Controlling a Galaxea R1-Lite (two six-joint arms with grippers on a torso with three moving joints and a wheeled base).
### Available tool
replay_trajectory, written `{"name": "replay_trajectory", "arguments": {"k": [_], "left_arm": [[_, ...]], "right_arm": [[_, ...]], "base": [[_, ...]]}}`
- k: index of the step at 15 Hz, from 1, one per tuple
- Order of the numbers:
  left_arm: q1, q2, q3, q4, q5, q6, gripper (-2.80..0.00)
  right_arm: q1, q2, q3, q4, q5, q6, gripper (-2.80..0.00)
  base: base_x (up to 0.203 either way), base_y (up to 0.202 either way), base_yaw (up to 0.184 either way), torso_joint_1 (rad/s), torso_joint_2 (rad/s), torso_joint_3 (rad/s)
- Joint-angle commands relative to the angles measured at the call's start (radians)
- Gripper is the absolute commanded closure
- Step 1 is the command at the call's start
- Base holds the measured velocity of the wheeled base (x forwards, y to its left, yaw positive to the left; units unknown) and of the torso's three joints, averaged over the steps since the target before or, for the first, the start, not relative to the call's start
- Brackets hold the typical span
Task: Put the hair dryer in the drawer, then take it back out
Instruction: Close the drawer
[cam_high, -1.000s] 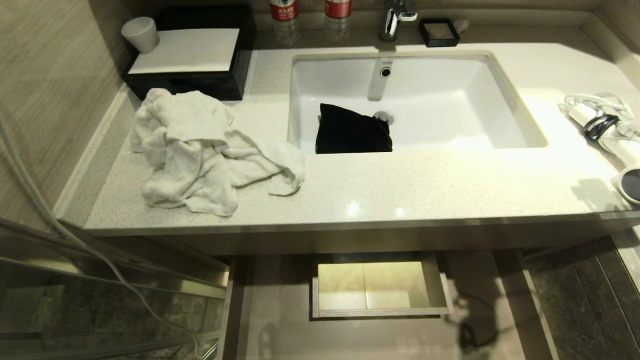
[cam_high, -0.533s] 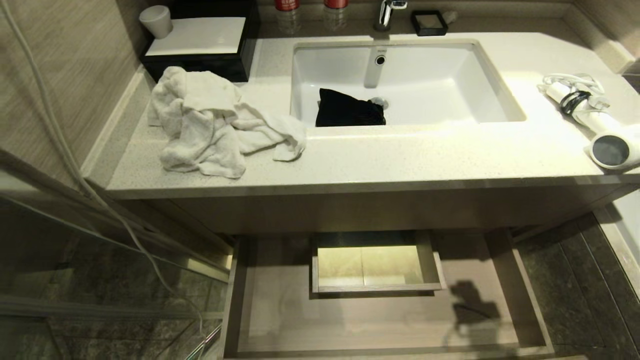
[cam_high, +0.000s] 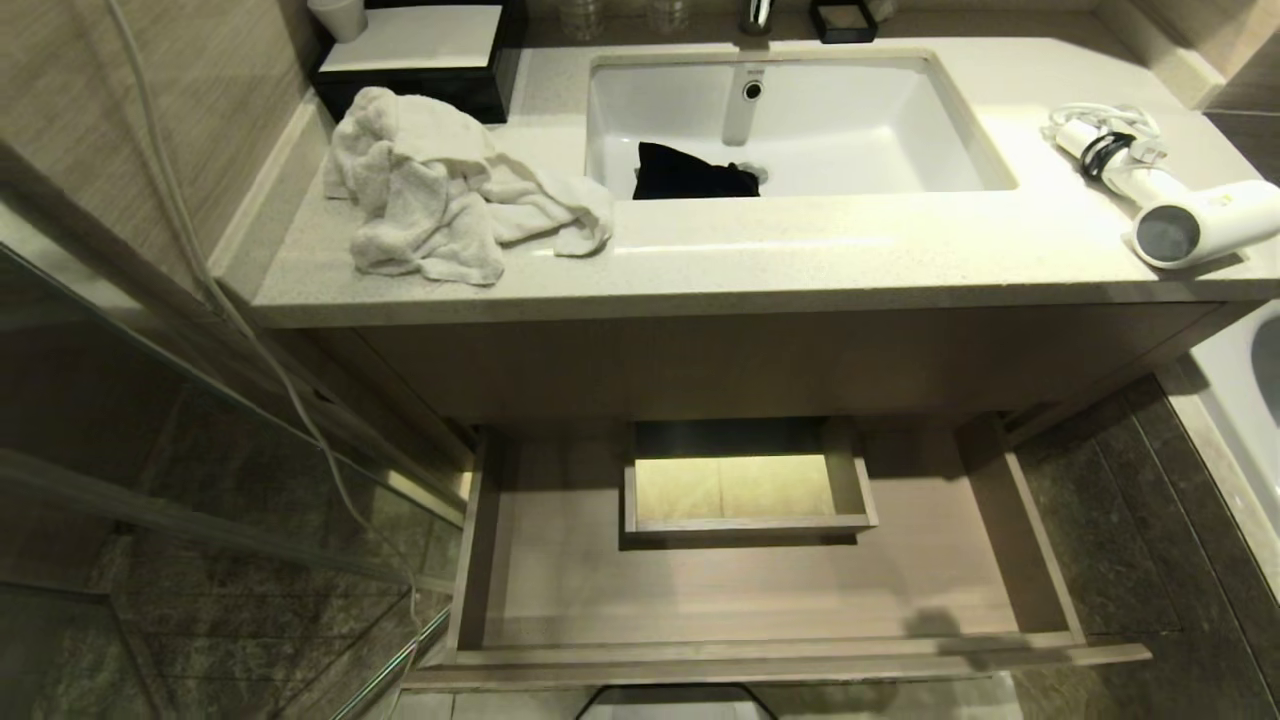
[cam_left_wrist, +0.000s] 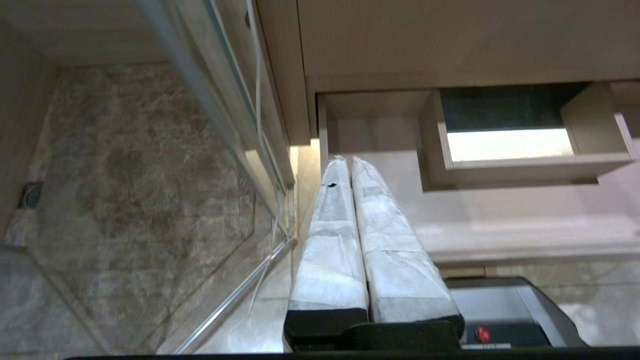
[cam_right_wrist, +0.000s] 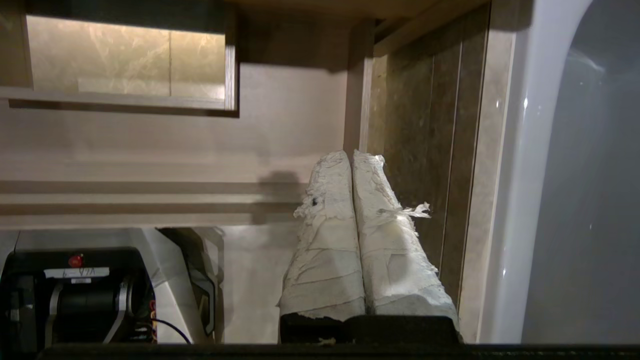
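Note:
The white hair dryer (cam_high: 1190, 225) lies on the counter's right end, its dark grille facing me and its bundled cord (cam_high: 1105, 145) behind it. Below the counter the light wood-grain drawer (cam_high: 560, 600) stands pulled out, with a boxed cutout (cam_high: 745, 480) in its middle and nothing lying in it. Neither arm shows in the head view. My left gripper (cam_left_wrist: 346, 161) is shut and empty, pointing at the left end of the drawer (cam_left_wrist: 380, 145). Shut and empty too, my right gripper (cam_right_wrist: 352, 155) points at the right end of the drawer (cam_right_wrist: 280, 135).
A crumpled white towel (cam_high: 440, 190) lies on the counter (cam_high: 800, 260) at the left. A black cloth (cam_high: 690, 172) sits in the sink (cam_high: 960, 130). A black box (cam_high: 420, 60) with a cup stands at the back left. A glass panel (cam_high: 200, 480) and a cable run at the left.
The whole head view has shifted: the counter slid up and away, the hair dryer came fully into view, and the open drawer's front edge now shows.

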Motion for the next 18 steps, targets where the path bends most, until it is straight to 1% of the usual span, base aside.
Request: {"name": "replay_trajectory", "arguments": {"k": [1,3,10,11,13,15,18], "left_arm": [[0.000,0.000,0.000,0.000,0.000,0.000,0.00],[0.000,0.000,0.000,0.000,0.000,0.000,0.00],[0.000,0.000,0.001,0.000,0.000,0.000,0.00],[0.000,0.000,0.001,0.000,0.000,0.000,0.00],[0.000,0.000,0.002,0.000,0.000,0.000,0.00],[0.000,-0.001,0.001,0.000,0.000,0.000,0.00],[0.000,0.000,0.000,0.000,0.000,0.000,0.00]], "right_arm": [[-0.001,-0.012,0.019,0.000,0.003,-0.003,0.00],[0.001,-0.018,0.038,-0.023,0.002,-0.003,0.00],[0.001,-0.031,0.081,-0.026,0.001,-0.004,0.00],[0.001,-0.033,0.084,-0.022,-0.005,-0.006,0.00],[0.001,-0.034,0.099,-0.025,-0.070,-0.003,0.00],[0.001,-0.038,0.119,-0.024,-0.079,-0.003,0.00],[0.001,-0.044,0.140,-0.026,-0.079,-0.003,0.00]], "base": [[0.000,0.000,0.000,-0.249,-0.01,-0.280],[0.000,0.000,0.000,-0.242,-0.04,-0.282],[0.000,0.000,0.000,-0.209,-0.11,-0.314],[0.000,0.000,0.000,-0.181,-0.16,-0.334],[0.000,0.000,0.000,-0.174,-0.16,-0.328],[0.000,0.000,0.000,-0.242,0.17,-0.028],[0.000,0.000,0.000,-0.207,0.32,0.088]]}}
